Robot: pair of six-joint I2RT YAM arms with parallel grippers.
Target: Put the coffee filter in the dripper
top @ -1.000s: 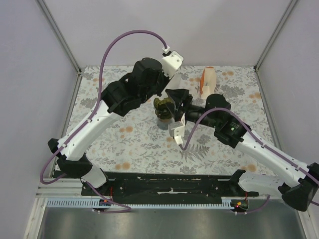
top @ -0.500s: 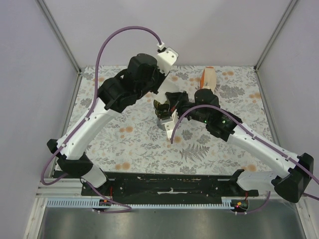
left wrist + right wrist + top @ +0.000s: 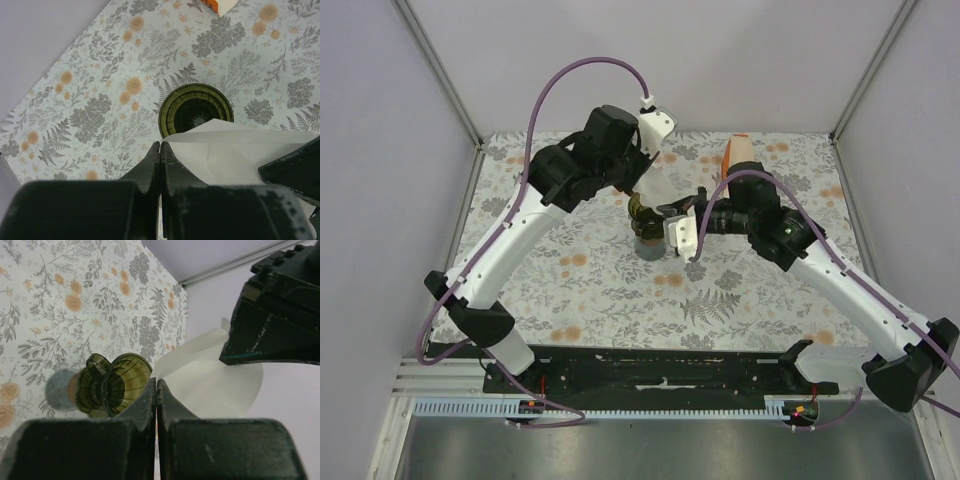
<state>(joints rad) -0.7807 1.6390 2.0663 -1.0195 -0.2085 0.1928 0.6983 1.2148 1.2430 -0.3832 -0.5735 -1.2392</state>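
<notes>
The coffee filter (image 3: 225, 150) is a white paper sheet held in the air just beside the dripper's rim. My left gripper (image 3: 160, 144) is shut on one edge of it. My right gripper (image 3: 156, 381) is shut on another corner of the coffee filter (image 3: 210, 385). The dripper (image 3: 195, 110) is a dark olive ribbed funnel, its mouth open and bare. In the right wrist view the dripper (image 3: 120, 382) appears from the side, left of the paper. From above, both grippers meet over the dripper (image 3: 642, 212), the left gripper (image 3: 642, 193) behind it and the right gripper (image 3: 672, 216) at its right.
The dripper stands on a grey cylinder (image 3: 648, 247) in the middle of the floral cloth (image 3: 580, 290). A white-and-orange filter pack (image 3: 738, 158) stands at the back right. Grey walls close in the left, right and back sides.
My right gripper shut on the filter beside the dripper. The left arm shifted a little and kept its hold on the paper.
</notes>
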